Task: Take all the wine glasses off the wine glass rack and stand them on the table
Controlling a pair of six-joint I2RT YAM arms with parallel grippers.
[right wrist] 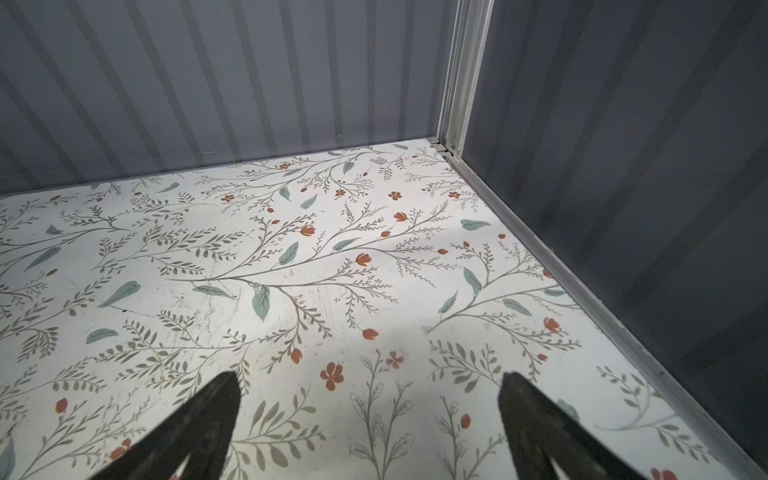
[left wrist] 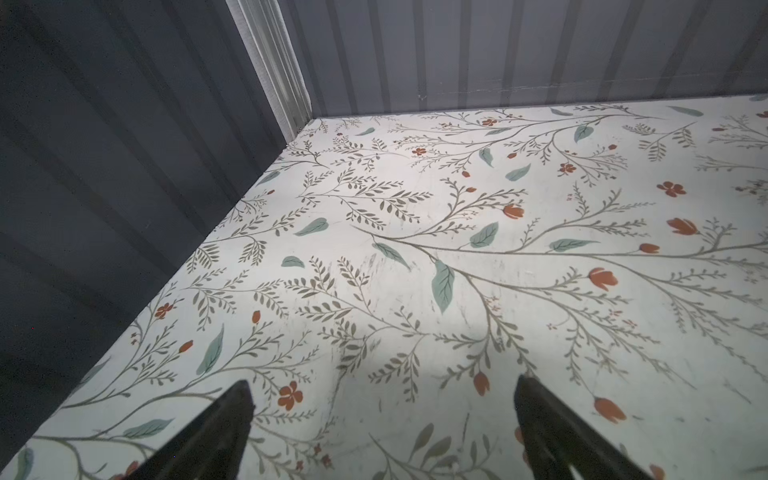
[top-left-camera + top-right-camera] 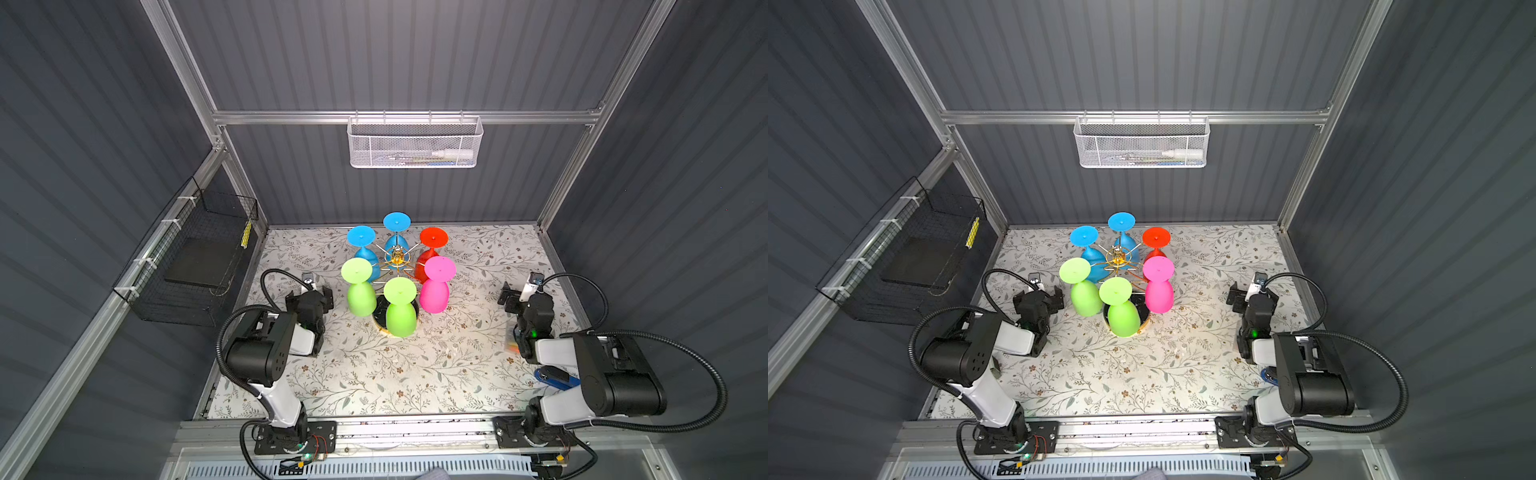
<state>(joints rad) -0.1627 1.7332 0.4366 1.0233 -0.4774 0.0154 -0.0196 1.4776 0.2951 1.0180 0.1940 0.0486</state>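
Spread and empty, my left gripper [image 2: 382, 388] and right gripper [image 1: 370, 378] hover either side of the wine glass rack [image 3: 398, 261]. All six wine glasses [image 3: 401, 316] hang there untouched, so the whole job remains.

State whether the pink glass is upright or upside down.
Upside down: pink glass hangs on the wine glass rack, foot up, bowl down.

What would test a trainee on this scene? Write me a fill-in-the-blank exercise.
1. The rack carries ___ glasses, all hanging upside down.
2. The glass nearest the right gripper is ___.
3. The left gripper and right gripper both stand ___, holding nothing.
Missing words: six; pink; open.
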